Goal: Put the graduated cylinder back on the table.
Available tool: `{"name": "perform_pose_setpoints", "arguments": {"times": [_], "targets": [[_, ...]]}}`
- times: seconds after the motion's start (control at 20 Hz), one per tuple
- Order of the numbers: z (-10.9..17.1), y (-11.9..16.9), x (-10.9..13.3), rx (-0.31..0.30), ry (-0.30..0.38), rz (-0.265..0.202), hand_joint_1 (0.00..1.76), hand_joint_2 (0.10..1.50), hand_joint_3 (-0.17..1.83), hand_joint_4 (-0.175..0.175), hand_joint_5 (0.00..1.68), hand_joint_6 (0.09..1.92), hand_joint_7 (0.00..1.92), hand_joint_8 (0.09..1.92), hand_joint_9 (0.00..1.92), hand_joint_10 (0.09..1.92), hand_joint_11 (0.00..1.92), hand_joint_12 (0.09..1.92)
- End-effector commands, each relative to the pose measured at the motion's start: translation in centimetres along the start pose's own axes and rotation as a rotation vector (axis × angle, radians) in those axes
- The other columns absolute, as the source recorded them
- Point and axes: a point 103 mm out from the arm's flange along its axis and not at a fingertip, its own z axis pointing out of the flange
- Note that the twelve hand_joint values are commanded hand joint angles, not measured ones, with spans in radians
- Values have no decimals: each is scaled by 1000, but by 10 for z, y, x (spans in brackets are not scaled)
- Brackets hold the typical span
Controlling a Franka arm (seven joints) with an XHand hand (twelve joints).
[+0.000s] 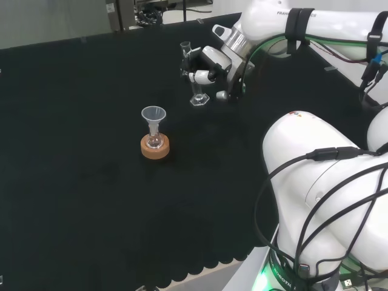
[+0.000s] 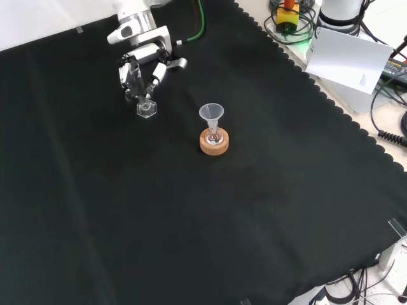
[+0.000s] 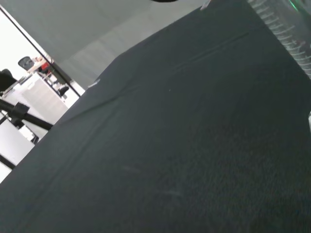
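A clear graduated cylinder point(image 1: 197, 91) is held tilted with its hexagonal base point(image 2: 146, 109) above the black cloth. The hand point(image 1: 209, 68) has its fingers curled round the cylinder's tube, above the base. From the front, the hand point(image 2: 141, 67) comes down from the top left, with the cylinder under it. Close up, the wrist view catches the cylinder's marked wall point(image 3: 286, 34) at one edge.
A small round flask with a clear funnel point(image 1: 153, 115) in its neck sits on a cork ring point(image 1: 154, 147) near the cloth's middle, also seen as the cork ring point(image 2: 213, 141) from the front. The arm's white links point(image 1: 327, 182) stand at the right.
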Motion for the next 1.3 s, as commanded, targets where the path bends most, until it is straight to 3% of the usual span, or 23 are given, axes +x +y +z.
{"name": "perform_pose_setpoints", "arguments": {"times": [0.05, 0.45, 0.85, 0.95, 1.1, 1.3], "targets": [[23, -3, -7, -75, 30, 25, 1126, 1216, -175, -126, 964, 1060, 1112, 296, 1325, 87, 1215, 734], [32, -5, -11, -91, 81, 41, 1121, 1219, -171, -124, 954, 1074, 972, 506, 1297, 87, 1174, 782], [37, -9, -12, -63, 97, 29, 1106, 1192, -70, -115, 909, 1125, 856, 639, 1271, 87, 1123, 821], [37, -11, -12, -46, 101, 24, 1091, 1185, -27, -98, 879, 1161, 791, 673, 1245, 87, 1058, 867], [37, -14, -13, -32, 106, 27, 1062, 1178, -4, -41, 861, 1179, 706, 703, 1199, 87, 950, 952], [35, -16, -12, 4, 88, 34, 1037, 1108, -53, -43, 806, 702, 656, 671, 1136, 87, 845, 1012]]}}
